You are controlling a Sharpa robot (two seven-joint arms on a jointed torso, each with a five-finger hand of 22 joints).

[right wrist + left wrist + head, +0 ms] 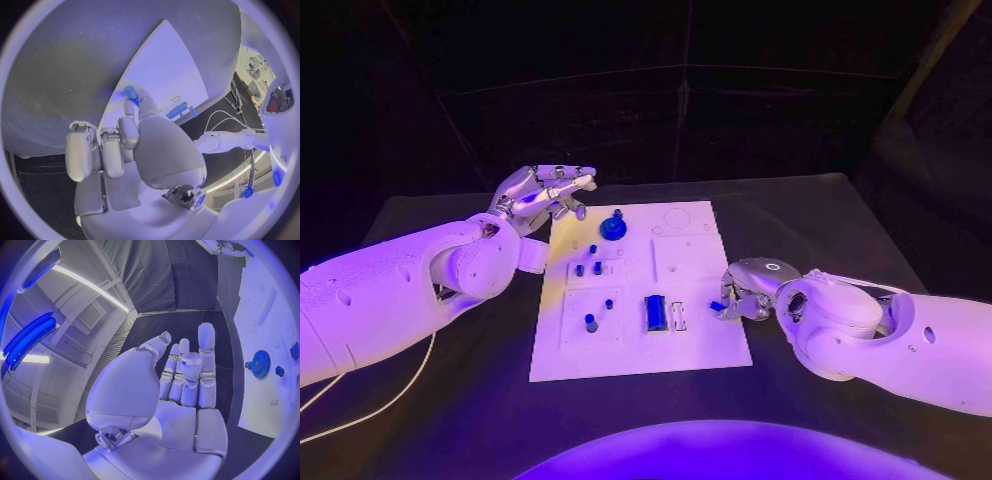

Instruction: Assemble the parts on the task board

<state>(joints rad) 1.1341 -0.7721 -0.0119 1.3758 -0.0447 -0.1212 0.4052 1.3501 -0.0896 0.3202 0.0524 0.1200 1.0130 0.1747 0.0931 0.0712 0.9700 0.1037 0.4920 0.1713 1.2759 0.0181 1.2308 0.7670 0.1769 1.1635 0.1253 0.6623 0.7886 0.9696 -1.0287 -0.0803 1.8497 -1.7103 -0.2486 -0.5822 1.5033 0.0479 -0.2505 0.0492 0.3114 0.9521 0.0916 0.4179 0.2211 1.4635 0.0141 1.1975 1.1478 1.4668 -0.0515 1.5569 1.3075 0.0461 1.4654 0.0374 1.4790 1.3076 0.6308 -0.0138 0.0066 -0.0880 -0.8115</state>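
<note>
The white task board (689, 345) lies mid-table. On it are a blue gear (615, 229), small blue pegs (589, 268), a peg lower down (590, 322) and a long blue block (655, 311). My right hand (747, 288) sits at the board's right edge and pinches a small blue part (717, 305) between thumb and fingertip; the right wrist view shows that part (131, 93) at the fingertips, well above the board (175, 65). My left hand (545, 190) hovers by the board's far left corner, fingers apart and holding nothing. In the left wrist view its palm (181, 390) is bare, with the gear (260, 363) beside it.
Black table (834, 220) surrounds the board, with bare room on both sides. A white slot frame (679, 319) stands next to the long block. A white cable (372, 400) trails off the table's near left.
</note>
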